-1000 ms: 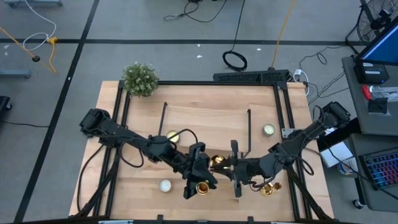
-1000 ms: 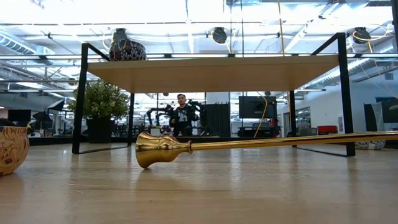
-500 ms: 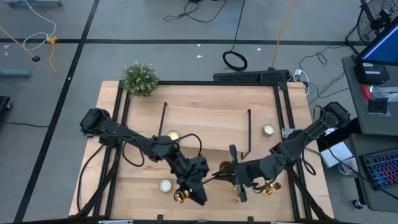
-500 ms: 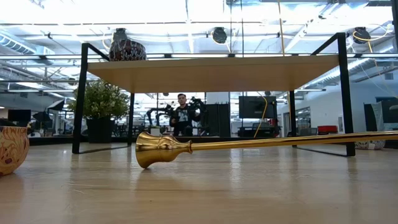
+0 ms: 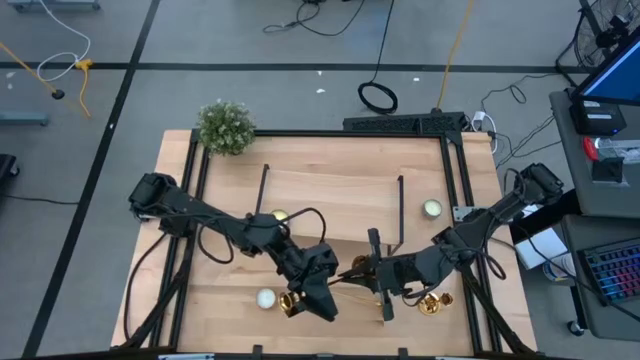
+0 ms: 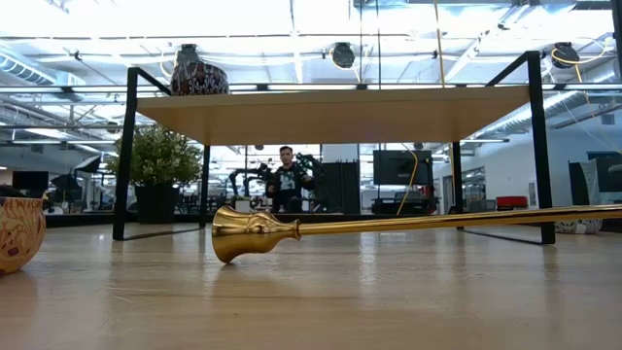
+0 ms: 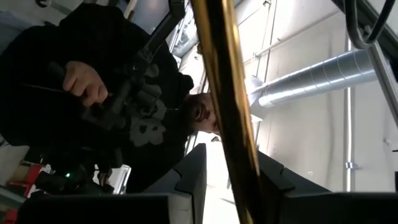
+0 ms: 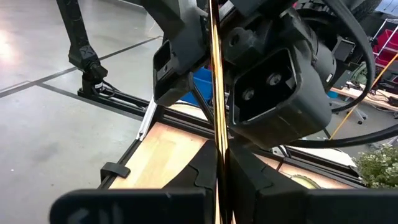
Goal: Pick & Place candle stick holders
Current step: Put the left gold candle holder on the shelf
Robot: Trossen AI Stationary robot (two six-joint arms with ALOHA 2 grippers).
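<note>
One gold candle stick holder is up in the air between my two grippers near the table's front middle. Its flared base shows beside my left gripper, and its thin stem runs over to my right gripper. Both grippers are shut on that stem. A second candle stick holder lies on its side on the table with its stem pointing toward the right edge. Its gold also shows under the right arm. The low view shows neither gripper. My left gripper has the candle stick holder's stem pinched between its two fingers, with the stem lying across them. The holder is clear of the table. My right gripper pinches the same stem between its two fingers, a short way from the left gripper. Its fingers come in level from the table's right side and lie across the stem.
A wooden shelf on a black wire frame stands mid-table with a vase on top. There are tealights, a plant at the far left corner and a patterned pot. A person is beyond the table.
My left gripper has turned at the wrist and shifted a little toward the front edge and down. The held candle stick holder's base has swung toward the table's left edge. My right gripper has rolled slightly and kept its hold on the stem. The candle stick holder lying on the table has stayed still.
</note>
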